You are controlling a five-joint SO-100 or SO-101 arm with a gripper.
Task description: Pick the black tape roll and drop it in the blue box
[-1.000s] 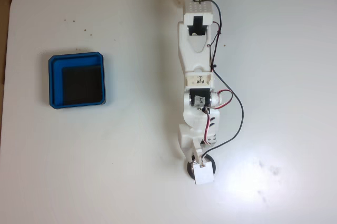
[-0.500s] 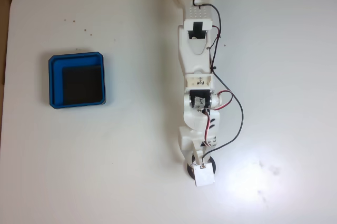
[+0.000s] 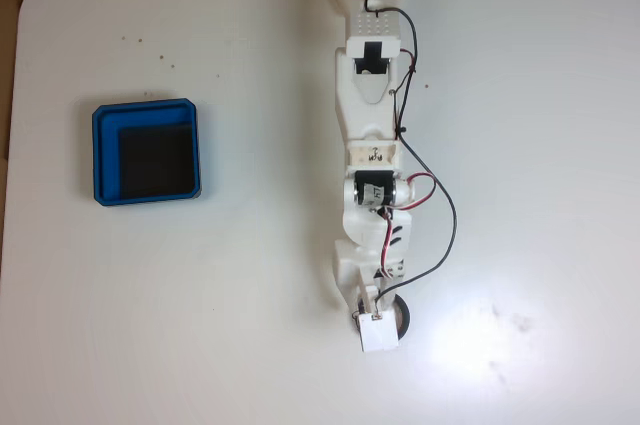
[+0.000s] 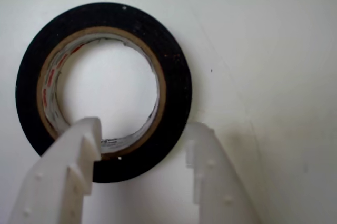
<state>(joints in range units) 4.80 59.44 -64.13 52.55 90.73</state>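
Observation:
In the wrist view the black tape roll (image 4: 176, 71) lies flat on the white table, a black ring with a brown and white core. My gripper (image 4: 145, 128) is open and straddles the ring's near wall. One white finger (image 4: 79, 150) stands over the hole's edge, the other finger (image 4: 205, 155) just outside the ring. In the fixed view the gripper (image 3: 378, 330) points down at the lower middle, and the tape roll (image 3: 404, 316) shows as a dark arc beside it. The blue box (image 3: 146, 151) sits far to the left with its black floor bare.
The white arm (image 3: 368, 125) stretches from the table's top edge down the middle, trailing red and black wires (image 3: 440, 205). The table's left edge (image 3: 10, 195) runs close to the box.
The arm has shifted slightly left, and the gripper with it. More of the tape roll's right side now shows beside the gripper.

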